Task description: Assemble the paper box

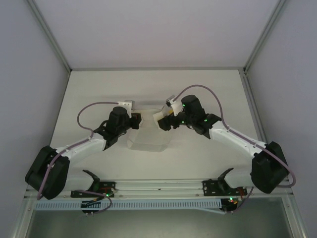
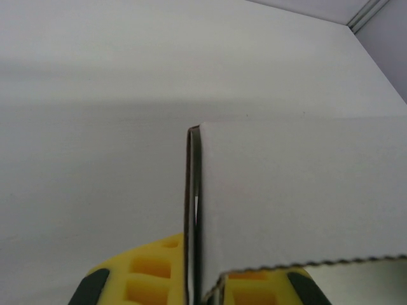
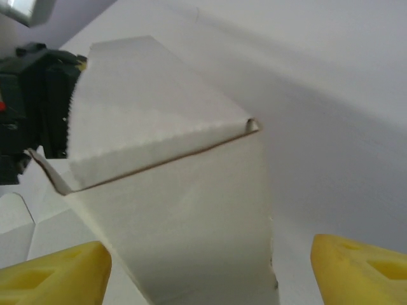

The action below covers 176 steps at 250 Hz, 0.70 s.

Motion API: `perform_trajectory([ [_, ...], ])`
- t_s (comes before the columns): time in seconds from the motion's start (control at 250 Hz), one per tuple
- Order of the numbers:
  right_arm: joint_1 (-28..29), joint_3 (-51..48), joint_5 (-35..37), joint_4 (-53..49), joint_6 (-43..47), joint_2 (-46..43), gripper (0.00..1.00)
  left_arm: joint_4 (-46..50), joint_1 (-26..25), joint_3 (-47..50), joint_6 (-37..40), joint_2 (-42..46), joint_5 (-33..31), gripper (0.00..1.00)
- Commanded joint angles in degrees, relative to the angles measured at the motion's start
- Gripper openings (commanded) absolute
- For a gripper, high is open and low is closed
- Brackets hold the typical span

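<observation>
The paper box (image 1: 148, 138) is pale white card, partly folded, in the middle of the table between both arms. My left gripper (image 1: 138, 122) holds its left side. In the left wrist view one upright wall of the paper box (image 2: 299, 197) runs edge-on between the yellow fingers (image 2: 146, 276), and the left gripper (image 2: 196, 270) is shut on it. My right gripper (image 1: 161, 122) is at the box's far right corner. In the right wrist view a folded panel of the paper box (image 3: 191, 222) rises between the wide-apart yellow fingers (image 3: 362, 267) of the open right gripper (image 3: 210, 283).
The white table (image 1: 208, 94) is walled by grey panels and metal posts (image 1: 49, 34). A rail with brackets (image 1: 158, 186) runs along the near edge. The black left arm (image 3: 38, 108) shows behind the box in the right wrist view.
</observation>
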<state>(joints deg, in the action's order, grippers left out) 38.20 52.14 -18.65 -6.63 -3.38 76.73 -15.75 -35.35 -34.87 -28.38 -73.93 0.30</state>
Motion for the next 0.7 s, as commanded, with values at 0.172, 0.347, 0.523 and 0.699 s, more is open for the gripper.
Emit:
perform_trajectory([
  [0.172,5.06,3.67,23.99,1.57,1.95,3.78,0.36,-2.14,-0.75,-2.52,-1.34,0.33,1.99,0.00],
  [0.347,9.55,6.78,62.10,1.05,-5.30,10.44,0.07,8.78,-5.49,-8.98,-6.50,-5.01,-16.08,0.00],
  [0.523,8.06,13.33,83.69,-11.53,-12.49,19.84,0.05,28.10,-5.46,-16.59,-17.61,-11.73,-30.30,0.00],
  [0.699,4.50,9.47,85.21,-8.40,-11.51,17.07,0.04,38.71,0.77,-16.49,-24.41,-14.18,-31.42,0.00],
])
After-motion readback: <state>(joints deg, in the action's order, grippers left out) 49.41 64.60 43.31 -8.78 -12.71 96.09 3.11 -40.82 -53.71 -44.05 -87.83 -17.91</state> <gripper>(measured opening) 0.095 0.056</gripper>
